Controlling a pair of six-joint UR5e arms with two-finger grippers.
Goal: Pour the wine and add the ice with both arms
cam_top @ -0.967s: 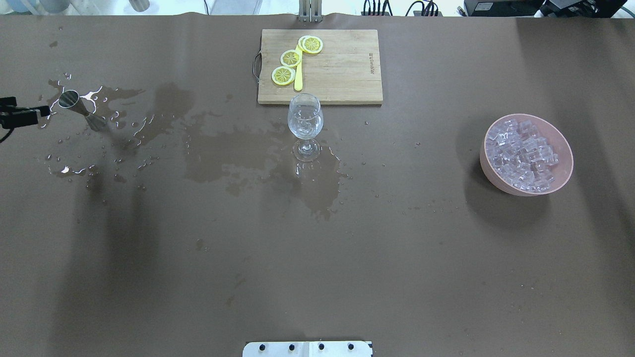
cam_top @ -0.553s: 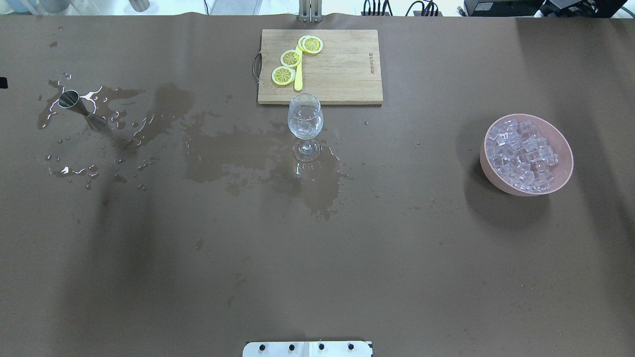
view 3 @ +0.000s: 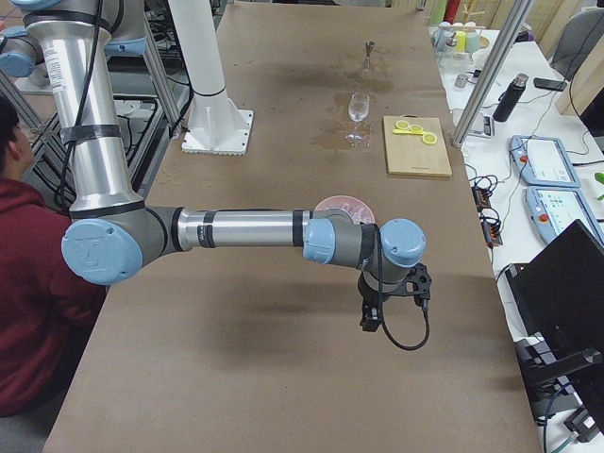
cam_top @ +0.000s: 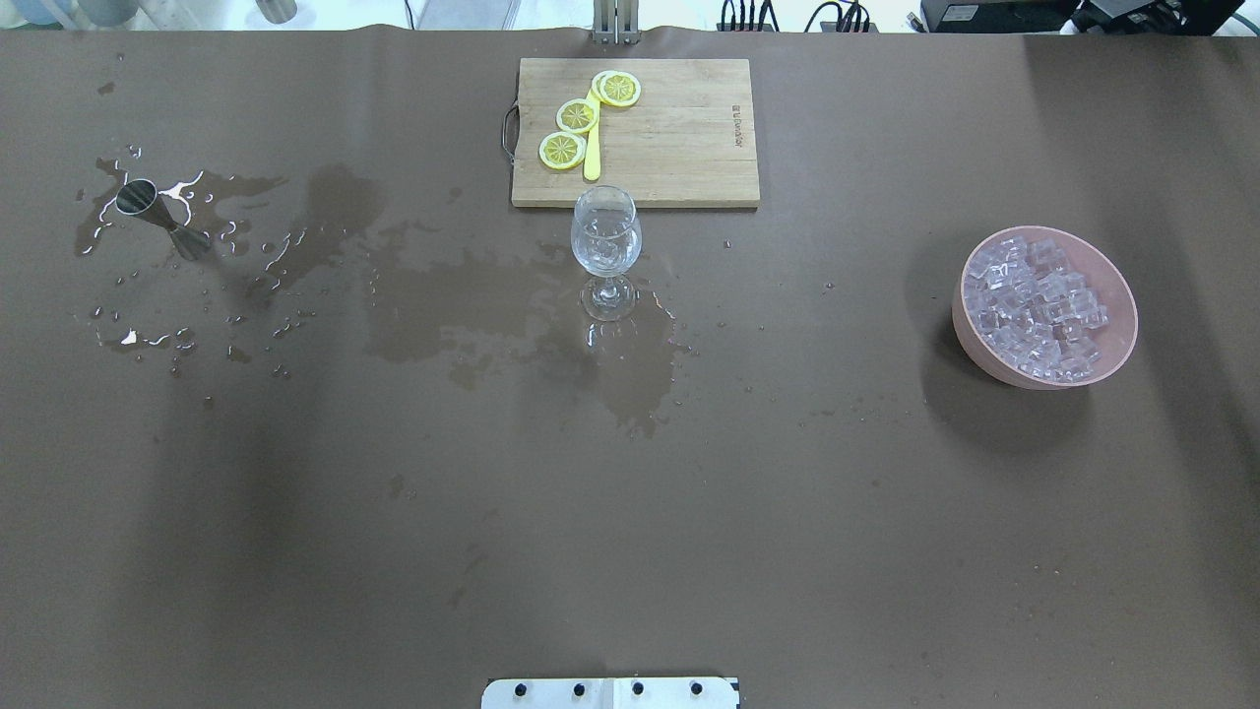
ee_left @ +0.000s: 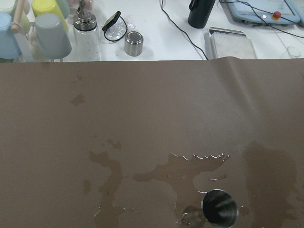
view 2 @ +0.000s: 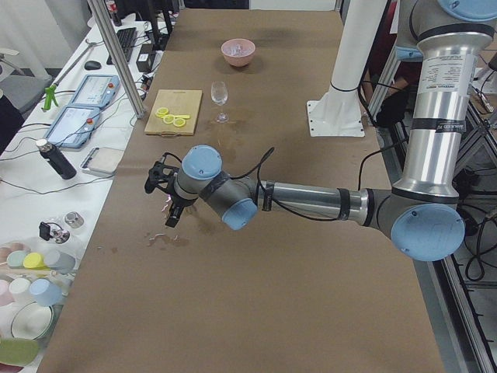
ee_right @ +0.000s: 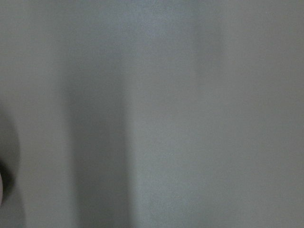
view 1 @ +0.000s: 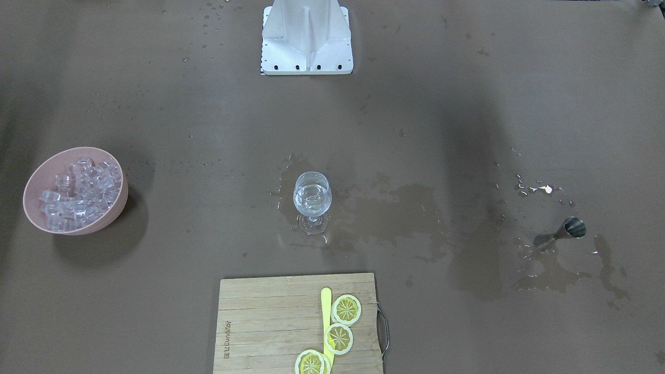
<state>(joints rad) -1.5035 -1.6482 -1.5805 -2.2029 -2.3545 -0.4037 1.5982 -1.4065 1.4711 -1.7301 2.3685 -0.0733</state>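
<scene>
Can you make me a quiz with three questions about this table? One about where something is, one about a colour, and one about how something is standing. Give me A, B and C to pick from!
1. Where are the yellow lemon slices?
A. on a white plate
B. on the wooden cutting board
C. in a red basket

2. What colour is the round bowl holding the small clear ice cubes?
A. pink
B. blue
C. green

3. How is the clear stemmed wine glass?
A. lying on its side
B. upside down
C. standing upright

Answers:
1 B, the slices lie flat on the board's planks.
2 A, its rim and wall are pink.
3 C, its foot is on the brown table and its mouth faces up.
</scene>
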